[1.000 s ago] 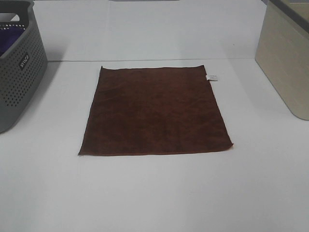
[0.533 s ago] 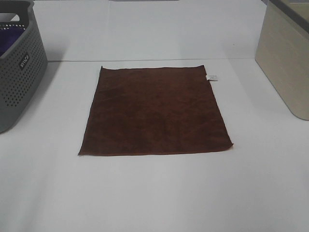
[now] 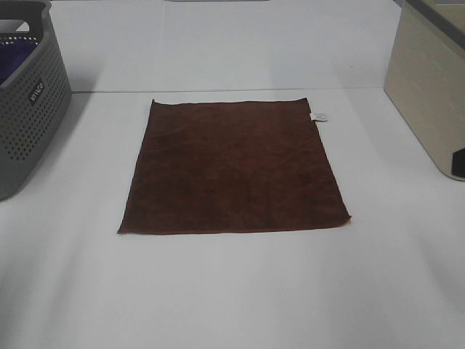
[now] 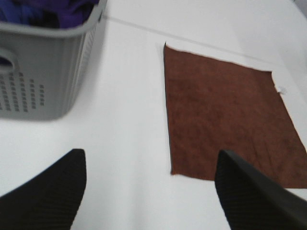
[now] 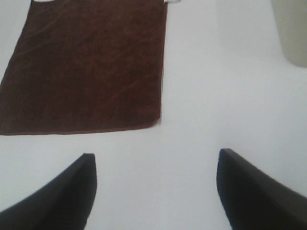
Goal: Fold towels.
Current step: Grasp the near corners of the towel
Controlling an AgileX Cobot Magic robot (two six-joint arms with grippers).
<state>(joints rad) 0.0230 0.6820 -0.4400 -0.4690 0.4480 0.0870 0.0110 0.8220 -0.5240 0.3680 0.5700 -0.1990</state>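
Note:
The dark reddish-brown towel (image 3: pixel 232 167) lies flat and spread out on the white table, with its small white tag (image 3: pixel 319 116) at the far right corner. It also shows in the left wrist view (image 4: pixel 225 110) and the right wrist view (image 5: pixel 86 67). My left gripper (image 4: pixel 148 191) is open and empty, above bare table to the left of the towel's near left corner. My right gripper (image 5: pixel 153 191) is open and empty, above bare table near the towel's near right corner. In the exterior view only a dark bit of the right arm (image 3: pixel 458 157) shows at the right edge.
A grey perforated basket (image 3: pixel 29 109) with purple fabric (image 4: pixel 48 9) in it stands at the far left. A beige bin (image 3: pixel 429 87) stands at the far right. White table (image 3: pixel 232 291) surrounds the towel.
A dark part of the right arm has come into the exterior view at the right edge, in front of the beige bin. The towel has not moved.

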